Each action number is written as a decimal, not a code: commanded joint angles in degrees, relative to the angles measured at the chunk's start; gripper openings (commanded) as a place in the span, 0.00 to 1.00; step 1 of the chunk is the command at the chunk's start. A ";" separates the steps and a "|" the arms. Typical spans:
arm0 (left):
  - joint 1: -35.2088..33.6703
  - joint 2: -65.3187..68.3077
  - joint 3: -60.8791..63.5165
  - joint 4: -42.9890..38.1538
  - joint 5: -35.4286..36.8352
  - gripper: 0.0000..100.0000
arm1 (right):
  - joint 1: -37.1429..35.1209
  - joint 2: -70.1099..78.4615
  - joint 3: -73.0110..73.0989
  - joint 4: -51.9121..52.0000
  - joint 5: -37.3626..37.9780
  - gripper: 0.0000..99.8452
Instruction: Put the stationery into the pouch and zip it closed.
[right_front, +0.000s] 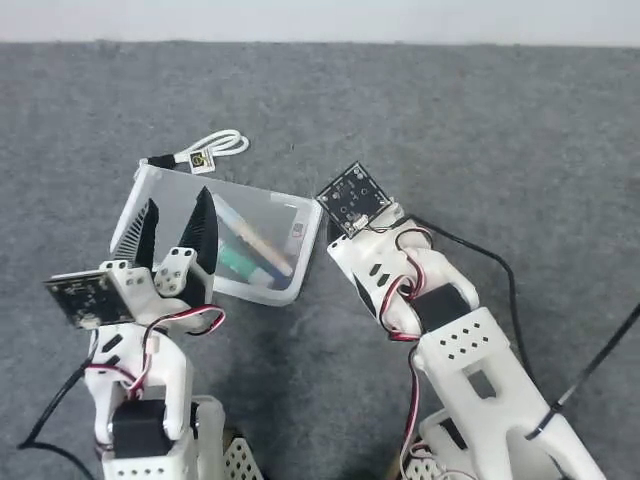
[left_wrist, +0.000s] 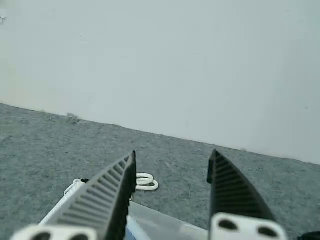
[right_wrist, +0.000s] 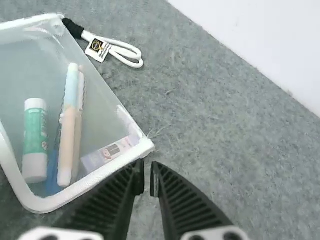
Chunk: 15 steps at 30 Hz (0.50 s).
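A clear pouch with a white rim lies flat on the grey carpet. Inside it are a green and white glue stick, pale pens and a small label. A black zip pull with a looped white cord sticks out from the pouch's far left corner. My left gripper hangs open above the left half of the pouch, and the cord shows beyond its tips. My right gripper is shut with only a thin slit between its fingers. Its tips sit right at the pouch's far right corner.
Grey carpet covers the table all around, with a pale wall along the far edge. The right arm's camera board and black cables lie to the right of the pouch. Both arm bases stand at the near edge.
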 joint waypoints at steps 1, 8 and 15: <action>-0.35 -0.79 -1.27 -2.02 0.97 0.22 | 0.13 -3.38 -0.62 -1.36 -0.79 0.01; 0.00 -0.79 -1.10 -2.11 0.18 0.08 | 1.54 -3.38 -0.53 -0.84 -0.79 0.01; 2.81 -0.79 -1.01 -2.11 -4.57 0.01 | 7.96 -11.74 -0.35 -0.66 -0.79 0.01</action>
